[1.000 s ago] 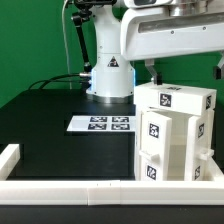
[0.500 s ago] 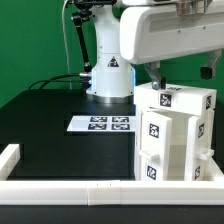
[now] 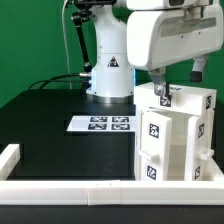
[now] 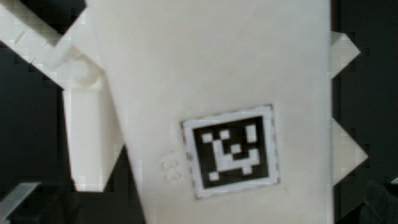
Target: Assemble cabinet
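The cabinet (image 3: 175,135) is a large white box body with black-and-white tags, standing at the exterior view's right on the black table. A white block with a tag (image 3: 166,98) sits on its top. My gripper (image 3: 178,88) hangs just above the cabinet's top with its fingers spread, open and empty. In the wrist view the cabinet's white top face (image 4: 196,80) fills the picture, with one tag (image 4: 231,150) on it. My gripper (image 4: 205,215) straddles it, with only dark finger edges showing at the picture's corners.
The marker board (image 3: 101,124) lies flat at the table's middle. The robot base (image 3: 108,75) stands behind it, with cables (image 3: 55,82) at the exterior view's left. A low white border rail (image 3: 70,188) runs along the front edge.
The arm has barely moved, keeping the gripper close over the cabinet's top. The cabinet has not moved.
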`<act>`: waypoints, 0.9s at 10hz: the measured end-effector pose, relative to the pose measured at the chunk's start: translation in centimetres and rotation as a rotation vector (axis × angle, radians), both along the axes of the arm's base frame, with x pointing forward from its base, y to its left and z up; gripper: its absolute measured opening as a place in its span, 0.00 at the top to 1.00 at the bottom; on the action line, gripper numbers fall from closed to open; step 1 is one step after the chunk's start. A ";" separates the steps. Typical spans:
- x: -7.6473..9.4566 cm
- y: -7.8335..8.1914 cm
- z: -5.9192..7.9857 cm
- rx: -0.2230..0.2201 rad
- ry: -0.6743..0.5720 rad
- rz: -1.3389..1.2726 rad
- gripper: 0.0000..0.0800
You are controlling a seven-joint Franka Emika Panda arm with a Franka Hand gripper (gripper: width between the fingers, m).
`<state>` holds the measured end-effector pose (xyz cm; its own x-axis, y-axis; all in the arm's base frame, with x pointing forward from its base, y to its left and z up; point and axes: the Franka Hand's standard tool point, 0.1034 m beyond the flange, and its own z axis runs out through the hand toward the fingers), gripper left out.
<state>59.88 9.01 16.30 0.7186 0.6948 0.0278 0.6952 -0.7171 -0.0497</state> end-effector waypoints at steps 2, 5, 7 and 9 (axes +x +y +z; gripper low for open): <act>-0.5 -0.2 -0.7 -0.002 0.005 -0.002 0.00; -0.5 -0.3 -0.7 -0.003 0.007 -0.020 0.24; -0.5 -0.3 -0.7 -0.003 0.009 -0.047 0.31; -0.6 -0.3 -0.7 -0.003 0.016 -0.180 0.31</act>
<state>59.33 8.70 15.56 0.8316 0.5552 0.0132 0.5550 -0.8299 -0.0571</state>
